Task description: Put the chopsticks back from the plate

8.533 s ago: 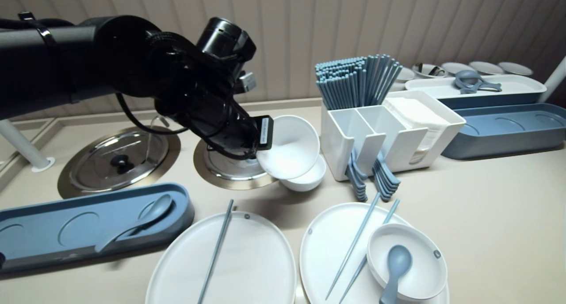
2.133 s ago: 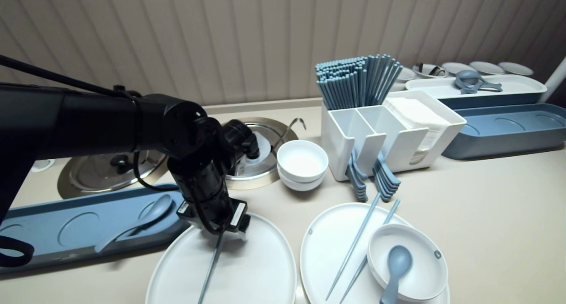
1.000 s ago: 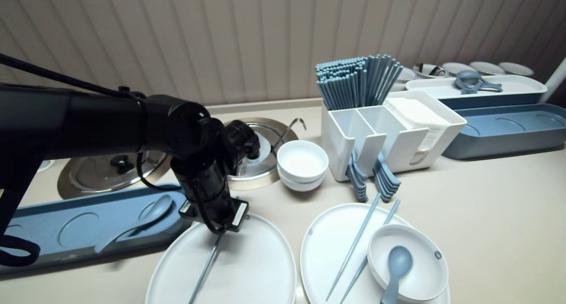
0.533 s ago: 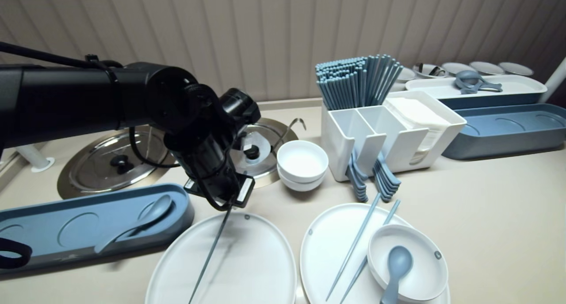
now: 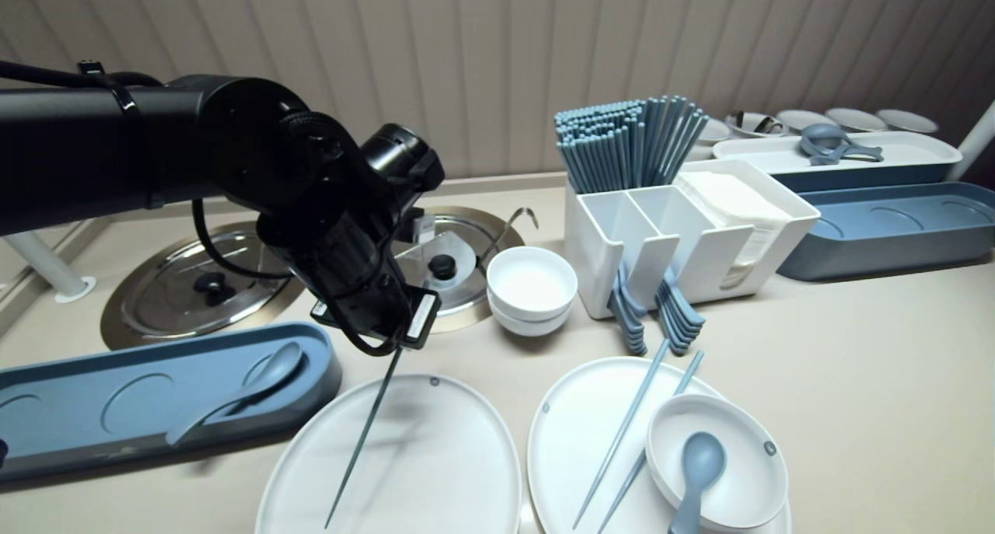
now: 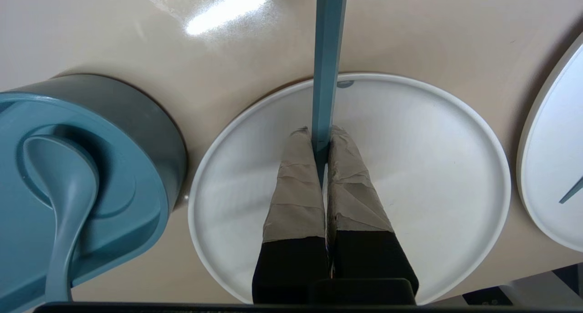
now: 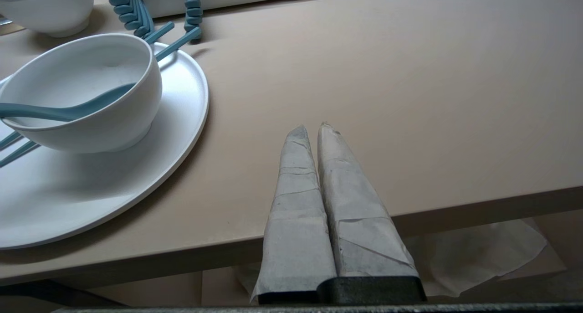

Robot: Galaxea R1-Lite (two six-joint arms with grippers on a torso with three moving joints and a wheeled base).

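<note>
The left arm comes in from the upper left of the head view, and its left gripper hangs at centre left, pointing down over the far rim of a white oval plate that fills the lower middle of the frame. The taped fingers are pressed together partway along a single blue-grey chopstick. In the left wrist view the chopstick runs straight out from between the fingertips of the left gripper, with the oval plate beneath. In the head view it slants down toward the lower left across the plate. I cannot tell whether its lower tip touches the plate.

Just left of the plate lies a long blue tray with a soup spoon in it. To the right sits a second oval plate carrying a white bowl with a spoon inside and a pair of chopsticks beside it. Behind, at centre, are two stacked small bowls, a white cutlery caddy packed with upright chopsticks, and two round steel lids set into the counter.

The right gripper shows only in its own wrist view: its fingers are together with nothing between them, above the counter near the front edge, close to the plate that holds the bowl.
</note>
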